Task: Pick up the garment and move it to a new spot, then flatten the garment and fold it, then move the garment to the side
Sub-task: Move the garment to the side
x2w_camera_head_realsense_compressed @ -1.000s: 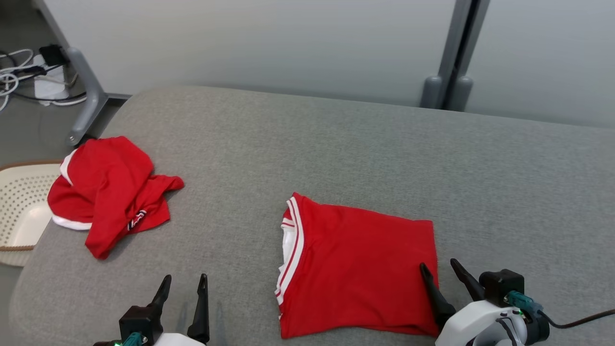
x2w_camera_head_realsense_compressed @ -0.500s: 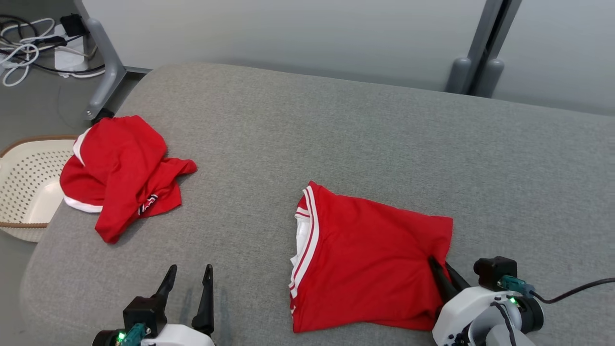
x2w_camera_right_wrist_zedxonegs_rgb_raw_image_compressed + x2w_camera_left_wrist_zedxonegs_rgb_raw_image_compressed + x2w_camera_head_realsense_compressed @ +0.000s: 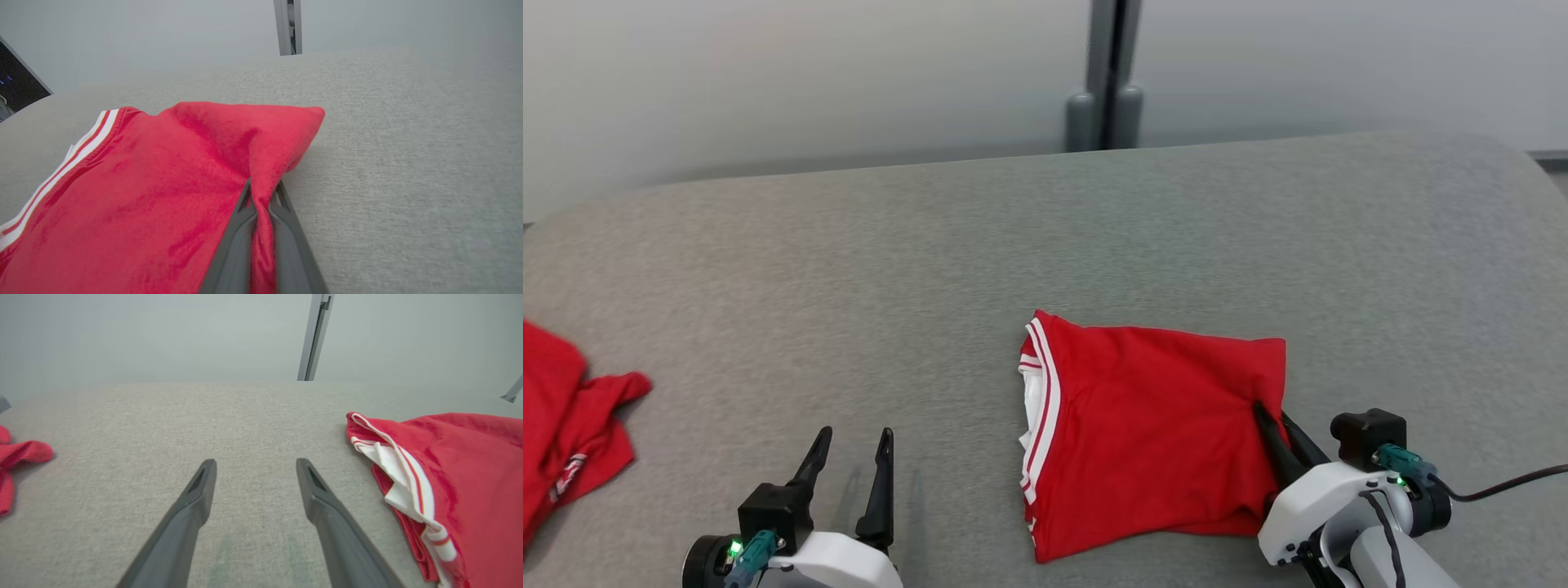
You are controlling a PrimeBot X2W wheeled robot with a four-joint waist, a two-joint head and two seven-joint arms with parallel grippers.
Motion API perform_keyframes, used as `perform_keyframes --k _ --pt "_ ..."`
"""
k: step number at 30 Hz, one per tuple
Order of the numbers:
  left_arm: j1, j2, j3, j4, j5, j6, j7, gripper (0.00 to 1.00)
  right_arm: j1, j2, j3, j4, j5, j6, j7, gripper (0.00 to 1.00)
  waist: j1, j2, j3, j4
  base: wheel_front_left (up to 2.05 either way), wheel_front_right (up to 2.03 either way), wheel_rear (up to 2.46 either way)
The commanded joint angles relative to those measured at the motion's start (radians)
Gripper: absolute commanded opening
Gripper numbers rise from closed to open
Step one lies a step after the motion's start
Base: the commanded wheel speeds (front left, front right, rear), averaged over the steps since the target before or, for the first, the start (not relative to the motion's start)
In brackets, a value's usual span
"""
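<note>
Where pinched, garment (image 3: 1152, 433) rt edge bunches.

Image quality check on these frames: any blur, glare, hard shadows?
Head view: even, soft light, no glare; left gripper casts only faint shadows on the grey fabric surface. Left wrist view: sharp mid-frame, finger bases soft. Right wrist view: folded red garment with white trim blurs close to the right gripper.

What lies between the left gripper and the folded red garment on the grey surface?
Nothing: the stretch between the left gripper and the folded red garment is bare grey surface, as the head view and left wrist view show.
</note>
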Motion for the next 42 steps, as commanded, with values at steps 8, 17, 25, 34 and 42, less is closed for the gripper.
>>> perform_keyframes --k 8,17,25,34,42 --pt "-0.048 0.004 -0.013 0.002 0.008 -0.005 -0.002 1.00 0.015 -0.006 0.010 -0.045 0.009 -0.001 0.000 0.00 0.0000 0.0000 0.032 -0.296 0.00 0.00 0.00" --pt "-0.082 0.005 -0.012 0.008 0.035 -0.011 -0.002 1.00 0.001 -0.007 0.002 -0.084 0.005 -0.001 0.000 0.00 0.0000 0.0000 0.095 -0.383 0.00 0.00 0.00" --pt "-0.117 0.004 -0.011 0.006 0.069 -0.024 -0.002 1.00 -0.060 -0.032 -0.069 -0.095 -0.058 -0.001 0.000 0.00 0.0000 0.0000 0.156 -0.332 0.00 0.00 0.00" --pt "-0.177 0.005 -0.006 -0.012 0.117 -0.042 -0.002 1.00 -0.274 -0.161 -0.190 0.012 -0.193 -0.001 0.000 0.00 0.0000 0.0000 0.255 -0.216 0.00 0.00 0.00" --pt "-0.235 0.006 -0.020 -0.023 0.150 -0.054 -0.002 1.00 -0.471 -0.291 -0.375 0.209 -0.331 -0.001 0.000 0.00 0.0000 0.0000 0.324 -0.143 0.00 0.00 0.00"
